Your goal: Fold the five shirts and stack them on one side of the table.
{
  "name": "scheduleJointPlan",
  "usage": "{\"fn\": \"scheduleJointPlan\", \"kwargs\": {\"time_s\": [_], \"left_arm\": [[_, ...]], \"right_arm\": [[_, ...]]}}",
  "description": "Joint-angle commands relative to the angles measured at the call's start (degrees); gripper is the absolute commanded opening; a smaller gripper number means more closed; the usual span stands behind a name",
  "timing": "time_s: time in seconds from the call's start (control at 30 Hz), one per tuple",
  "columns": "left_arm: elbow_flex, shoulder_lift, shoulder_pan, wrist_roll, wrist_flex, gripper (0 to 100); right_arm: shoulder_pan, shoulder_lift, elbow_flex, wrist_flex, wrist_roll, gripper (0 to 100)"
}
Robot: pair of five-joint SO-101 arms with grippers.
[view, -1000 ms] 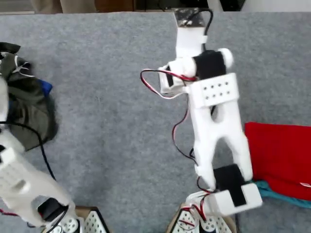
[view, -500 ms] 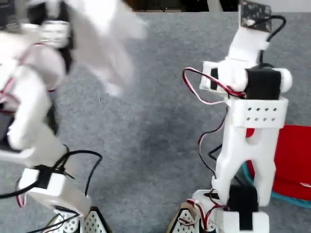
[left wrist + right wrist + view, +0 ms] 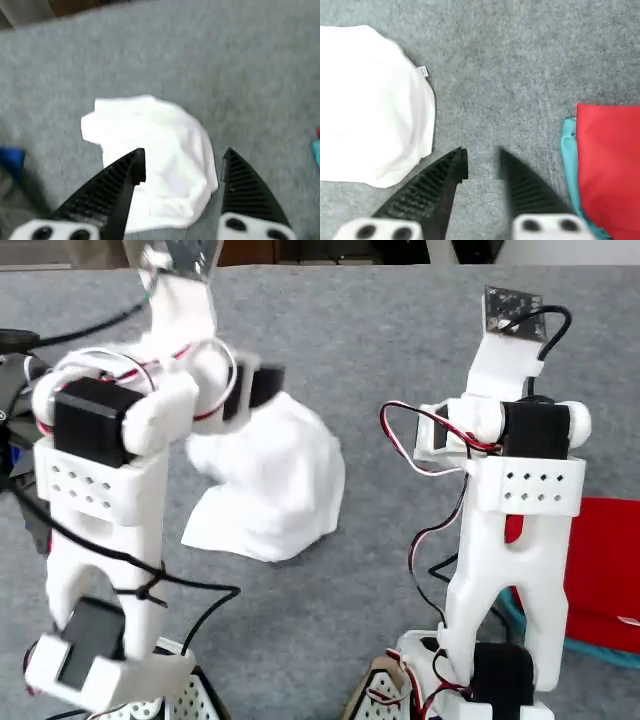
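One white shirt (image 3: 270,490) newly heaped on the table (image 3: 380,330), left hand (image 3: 183,155) wide above.

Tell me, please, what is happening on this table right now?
The left gripper hangs open above a crumpled white cloth shirt that lies on the grey fabric-covered table. It is not gripping the shirt. The right gripper, slightly open, hovers over bare table between that shirt and a folded red shirt, which lies on a teal shirt. The white shirt is not yet folded.
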Motion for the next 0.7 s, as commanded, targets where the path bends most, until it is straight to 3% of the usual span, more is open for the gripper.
{"fn": "scheduleJointPlan", "kwargs": {"time_s": [0.0, 0.1, 0.3, 0.4, 0.53, 0.67], "left_arm": [[10.81, -6.64, -2.29, 0.70, 0.44, 27], [18.11, -8.84, -6.77, 0.79, 0.35, 27], [34.20, -8.92, -20.13, 1.05, 0.35, 27], [41.49, -8.84, -26.55, 0.70, -0.26, 27], [49.23, -8.84, -29.80, 1.14, -13.01, 27], [56.26, -8.31, -29.71, 1.14, -30.33, 27]], "right_arm": [[0.48, -2.24, 0.92, -2.55, 1.85, 29.2], [-1.45, -2.15, 1.19, -5.10, 2.11, 34.1], [-11.12, 3.82, 0.84, -5.80, 1.76, 34.0], [-11.12, 10.24, 0.66, -8.88, 1.76, 34.0], [-4.35, 18.59, 0.57, -16.88, 1.76, 32.4], [0.75, 27.21, -1.45, -24.70, 1.76, 17.0]]}}
